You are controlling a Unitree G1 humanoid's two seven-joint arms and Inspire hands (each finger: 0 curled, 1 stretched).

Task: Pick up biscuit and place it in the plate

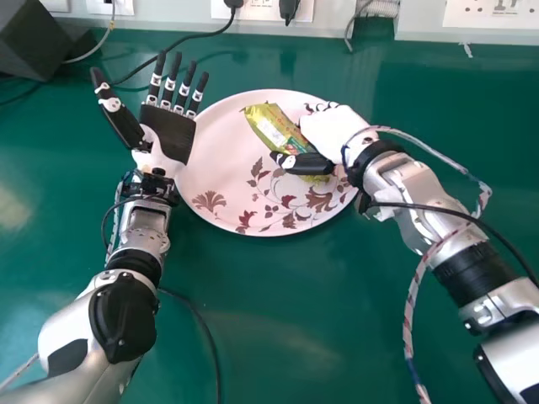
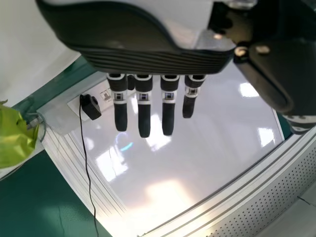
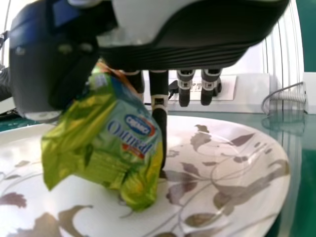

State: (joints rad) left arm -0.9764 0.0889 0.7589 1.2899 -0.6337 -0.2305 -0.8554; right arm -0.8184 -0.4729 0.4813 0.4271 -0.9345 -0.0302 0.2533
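In the head view the biscuit packet (image 1: 278, 130), yellow-green, is over the upper part of the plate (image 1: 210, 172), with my right hand (image 1: 333, 135) at its right side, thumb along its lower end. The right wrist view shows the packet (image 3: 116, 143) between the thumb and fingers of my right hand (image 3: 159, 106), its lower end at or just above the plate (image 3: 192, 138); contact is unclear. My left hand (image 1: 173, 130) is left of the plate, palm up, fingers straight; the left wrist view shows this hand (image 2: 144, 106) and the packet (image 2: 15, 136) at the side.
Black cables (image 1: 206, 332) lie on the green table (image 1: 278, 337). A dark box (image 1: 38, 38) stands at the back left, and sockets (image 1: 261, 10) line the wall behind. A braided cable (image 1: 411, 311) hangs beside my right forearm.
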